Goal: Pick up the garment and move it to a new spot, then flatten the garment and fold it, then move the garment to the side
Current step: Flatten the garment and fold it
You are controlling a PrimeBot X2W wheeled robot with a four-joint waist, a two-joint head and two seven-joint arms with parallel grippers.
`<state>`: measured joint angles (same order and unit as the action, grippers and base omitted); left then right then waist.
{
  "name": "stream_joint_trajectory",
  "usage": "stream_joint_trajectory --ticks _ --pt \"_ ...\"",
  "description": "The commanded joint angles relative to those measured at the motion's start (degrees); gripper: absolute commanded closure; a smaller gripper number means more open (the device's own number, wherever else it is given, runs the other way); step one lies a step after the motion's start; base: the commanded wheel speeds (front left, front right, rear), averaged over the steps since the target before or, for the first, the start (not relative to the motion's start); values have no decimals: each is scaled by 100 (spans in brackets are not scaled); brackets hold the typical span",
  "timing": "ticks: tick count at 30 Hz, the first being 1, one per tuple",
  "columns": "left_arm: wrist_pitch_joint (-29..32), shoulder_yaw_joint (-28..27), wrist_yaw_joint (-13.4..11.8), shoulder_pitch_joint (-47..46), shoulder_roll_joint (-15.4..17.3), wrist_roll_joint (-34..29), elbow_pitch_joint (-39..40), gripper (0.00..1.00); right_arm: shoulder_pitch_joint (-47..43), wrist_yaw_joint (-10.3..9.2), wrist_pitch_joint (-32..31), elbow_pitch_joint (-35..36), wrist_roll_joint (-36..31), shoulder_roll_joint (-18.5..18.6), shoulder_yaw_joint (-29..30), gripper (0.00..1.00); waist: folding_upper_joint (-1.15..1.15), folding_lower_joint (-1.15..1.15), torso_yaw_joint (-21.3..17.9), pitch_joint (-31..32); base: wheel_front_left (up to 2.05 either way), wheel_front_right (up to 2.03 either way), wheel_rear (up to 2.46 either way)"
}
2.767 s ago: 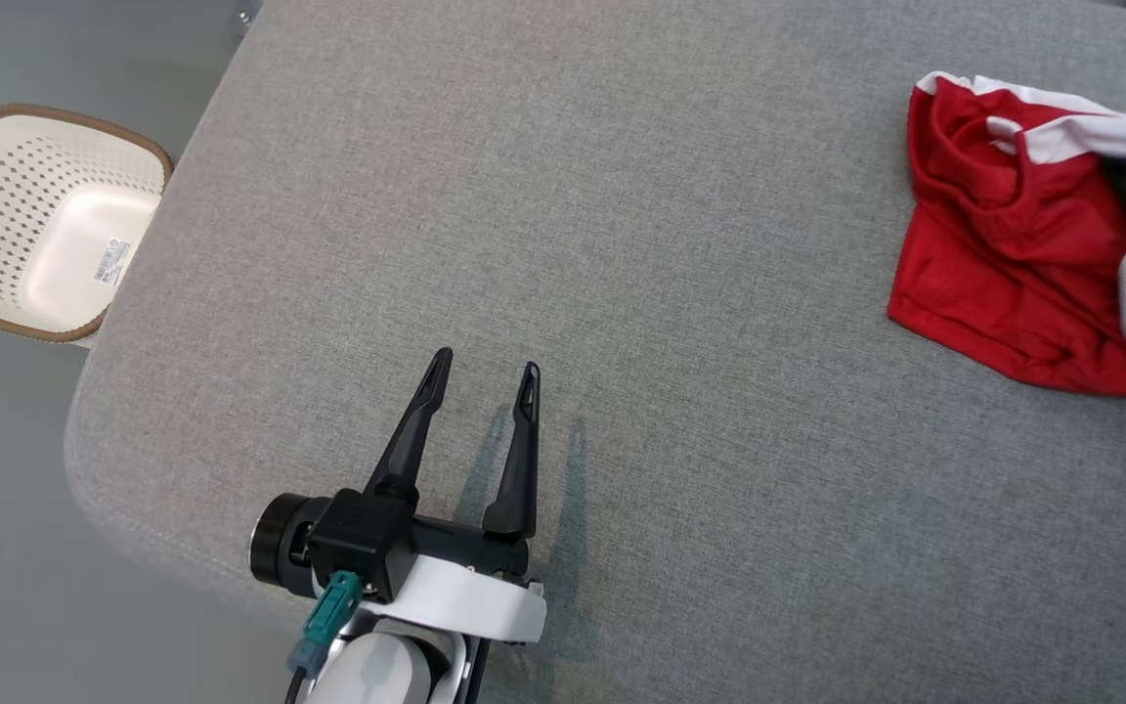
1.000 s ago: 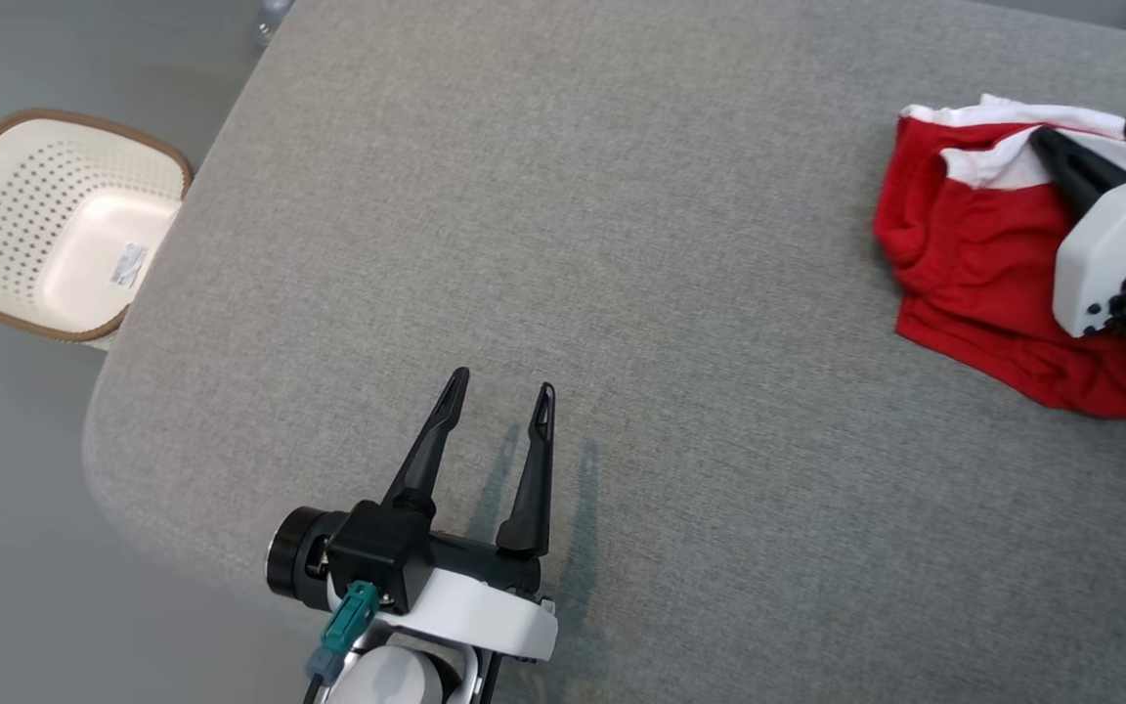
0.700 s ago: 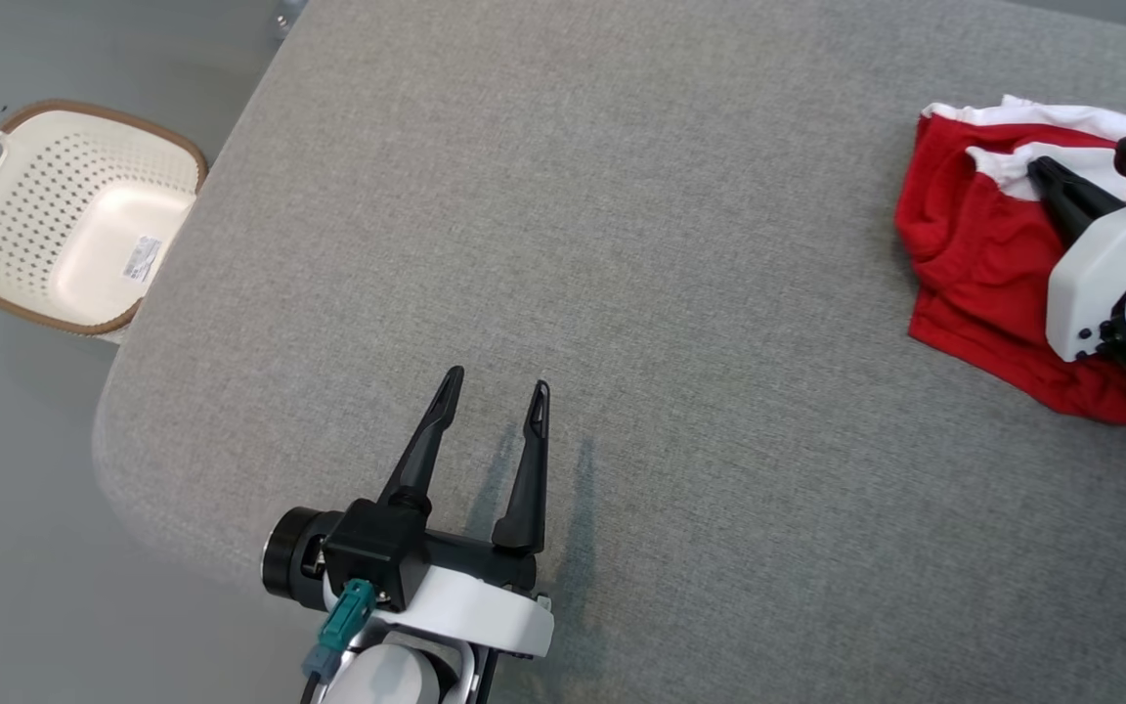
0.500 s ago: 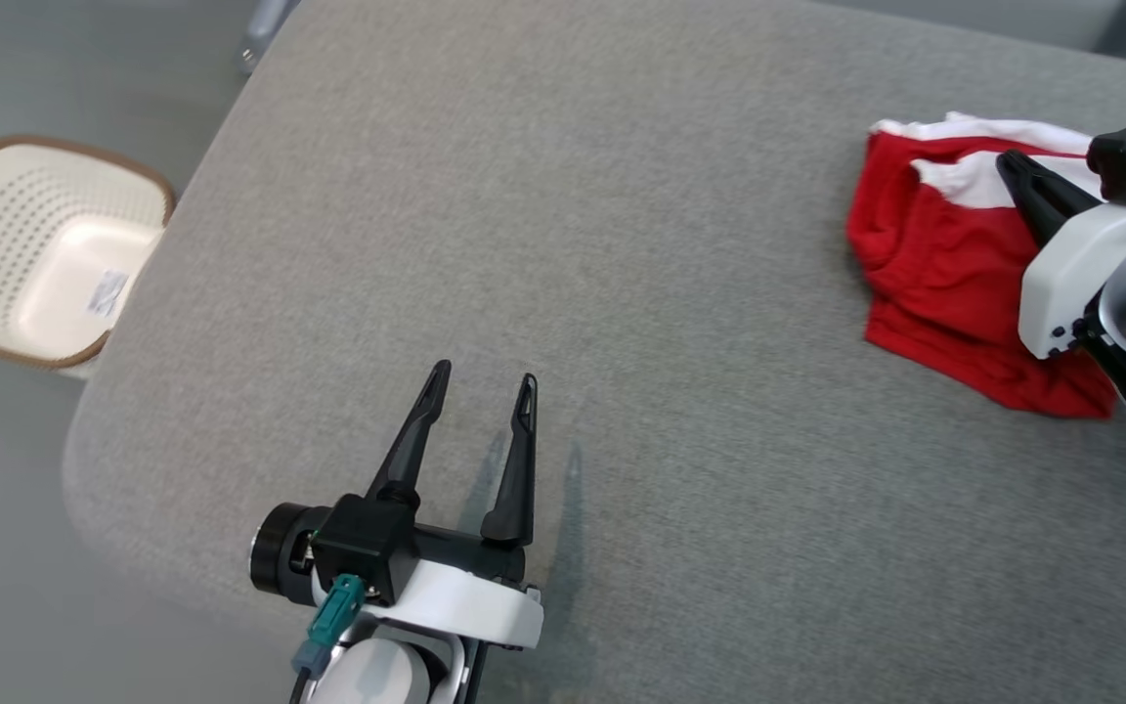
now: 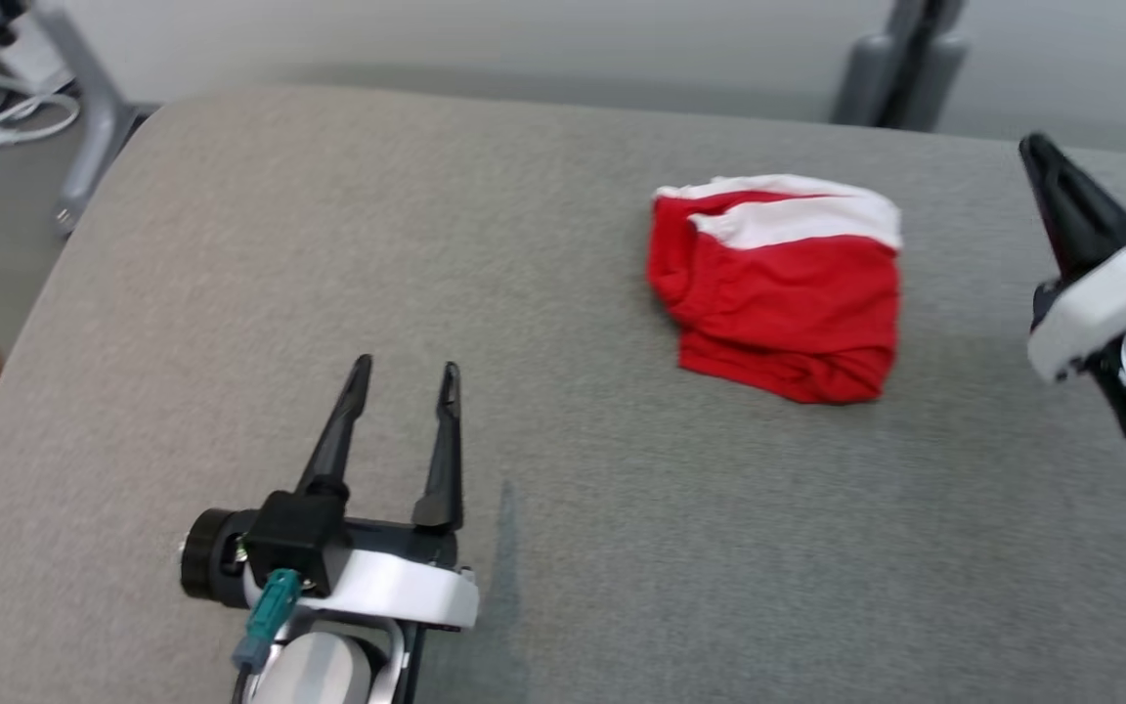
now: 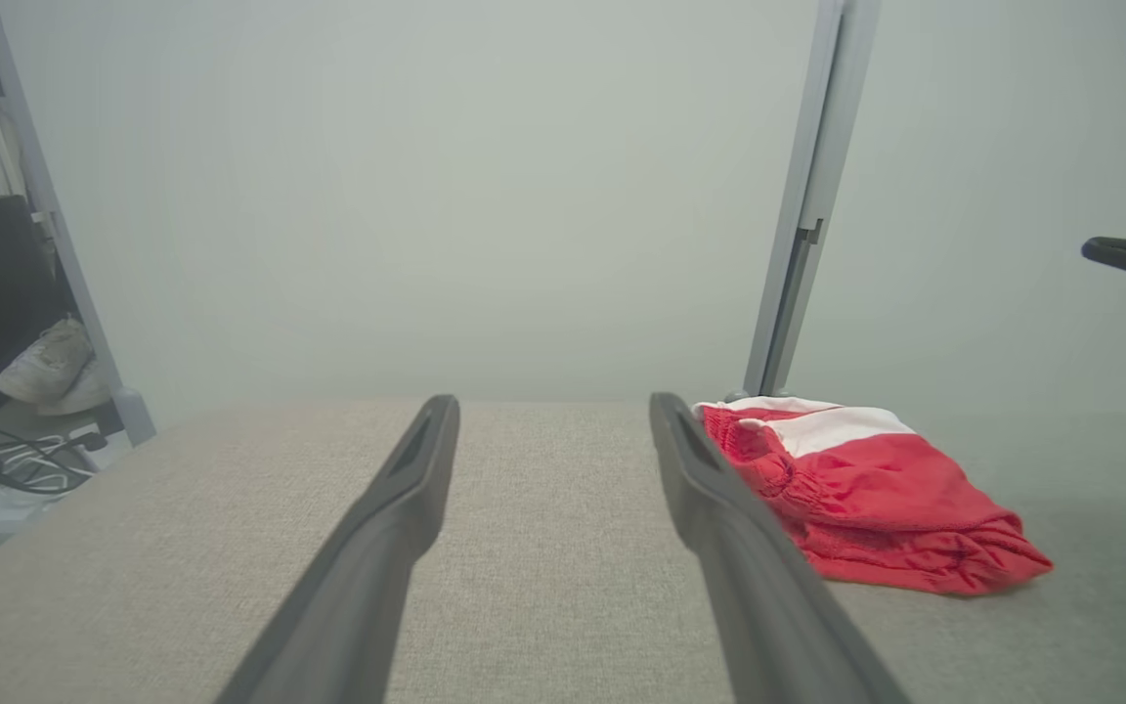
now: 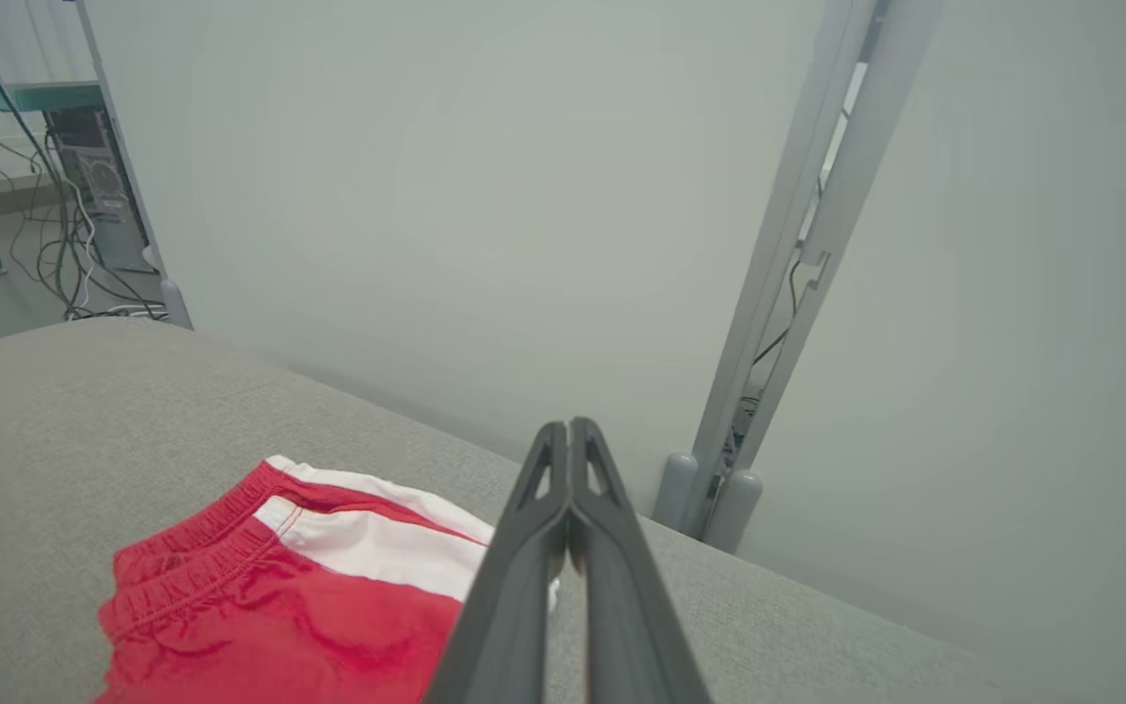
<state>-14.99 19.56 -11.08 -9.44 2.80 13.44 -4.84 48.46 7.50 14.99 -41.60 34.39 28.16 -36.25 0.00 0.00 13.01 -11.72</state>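
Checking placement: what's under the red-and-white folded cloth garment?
The red-and-white folded cloth garment rests straight on the grey fabric-covered table; nothing sticks out past its edges. Its own layers cover whatever lies between or beneath them, so that cannot be seen.

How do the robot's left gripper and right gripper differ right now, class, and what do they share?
The left gripper has its jaws open, fingers apart; the right gripper has its fingers pressed shut, holding nothing. The left gripper sits over the bare grey surface, well to the left of the red garment; the right gripper is off to the garment's right. Both have two long dark fingers, and neither touches the garment.
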Motion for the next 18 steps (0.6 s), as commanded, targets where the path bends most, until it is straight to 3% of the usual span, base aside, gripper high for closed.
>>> stream_joint_trajectory --ticks 1,4,10,18 --pt "-23 -126 37 91 24 -51 -10 0 -395 -2 24 265 -309 -56 365 100 0 0 -443 361 0 0 0" --pt "-24 -330 61 207 24 -84 -10 0 -1191 -2 23 883 -1008 -176 1205 100 0 0 -669 481 0 0 0" --pt "-24 -658 191 459 24 -138 17 0 -2728 -1 24 2086 -2078 -800 2821 100 0 0 -977 700 0 0 0" --pt "-24 -832 307 801 24 -127 -77 0 -4006 -1 23 2971 -2752 -1619 3836 100 0 0 -1149 842 0 0 0"
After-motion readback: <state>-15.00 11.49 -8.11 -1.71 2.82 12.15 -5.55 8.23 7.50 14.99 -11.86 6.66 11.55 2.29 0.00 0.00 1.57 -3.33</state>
